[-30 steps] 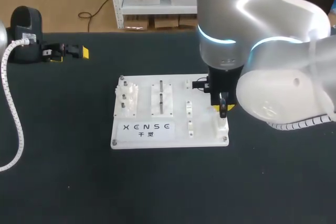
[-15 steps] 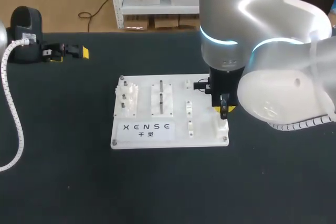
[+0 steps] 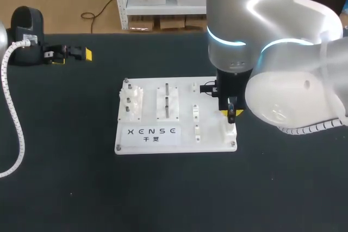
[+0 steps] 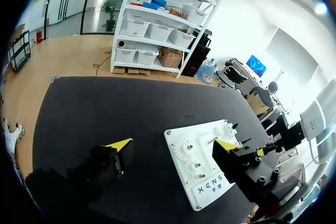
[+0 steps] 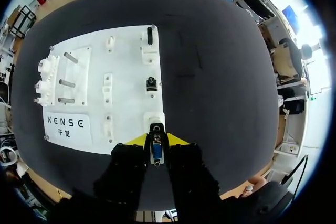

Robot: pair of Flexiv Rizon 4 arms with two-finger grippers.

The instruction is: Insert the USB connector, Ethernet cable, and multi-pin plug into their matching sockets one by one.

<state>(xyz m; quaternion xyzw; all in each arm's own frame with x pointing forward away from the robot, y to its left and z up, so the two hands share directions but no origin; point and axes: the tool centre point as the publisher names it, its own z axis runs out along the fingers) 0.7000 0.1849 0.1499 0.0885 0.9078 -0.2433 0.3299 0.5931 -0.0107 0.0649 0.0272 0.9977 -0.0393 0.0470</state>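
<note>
My right gripper (image 3: 231, 113) hangs over the near right corner of the white socket board (image 3: 174, 137). It is shut on a small multi-pin plug (image 5: 156, 149) with a blue face, held upright between the yellow tips. Directly below and ahead of it sits a white socket block (image 5: 153, 119); whether the plug touches it I cannot tell. Two more white holders lie farther along the board, each with a small black part (image 5: 150, 83) in it. My left gripper (image 3: 69, 54) rests at the table's far left, open with nothing between its fingers (image 4: 119, 144).
The board (image 5: 131, 72) also carries peg posts (image 3: 167, 100), a gear block (image 3: 130, 101) and a printed label. A white coiled cable (image 3: 13, 129) runs down the table's left side. Bare black tabletop surrounds the board.
The right arm has barely moved, with the plug still in its grip. The left arm has not moved.
</note>
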